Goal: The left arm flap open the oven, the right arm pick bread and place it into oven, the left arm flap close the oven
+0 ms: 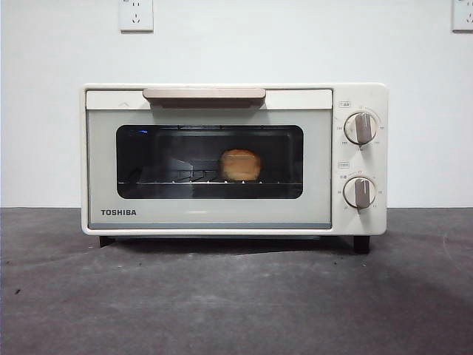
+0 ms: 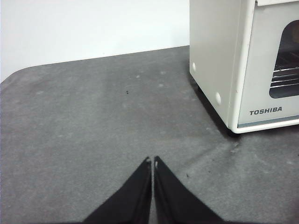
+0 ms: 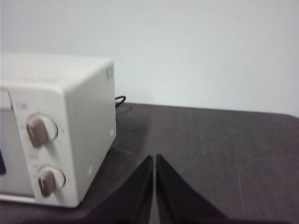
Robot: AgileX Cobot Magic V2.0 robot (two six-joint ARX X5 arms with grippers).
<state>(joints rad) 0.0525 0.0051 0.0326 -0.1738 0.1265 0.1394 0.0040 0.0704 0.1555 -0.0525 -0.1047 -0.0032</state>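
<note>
We see the golden bread [image 1: 240, 165] behind the cream oven's [image 1: 222, 214] shut door; the left gripper [image 2: 152, 161] and right gripper [image 3: 154, 157] hover pressed together over grey tabletop [image 1: 236, 296], white wall [image 1: 44, 111] behind.

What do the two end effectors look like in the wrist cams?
Left end effector: two matte black wedge-shaped jaws tapering to narrow tips, each tip with a small pale spot. Right end effector: the same matte black tapered pair, tips plain. No arm links are visible in any view; the front view shows neither arm.
</note>
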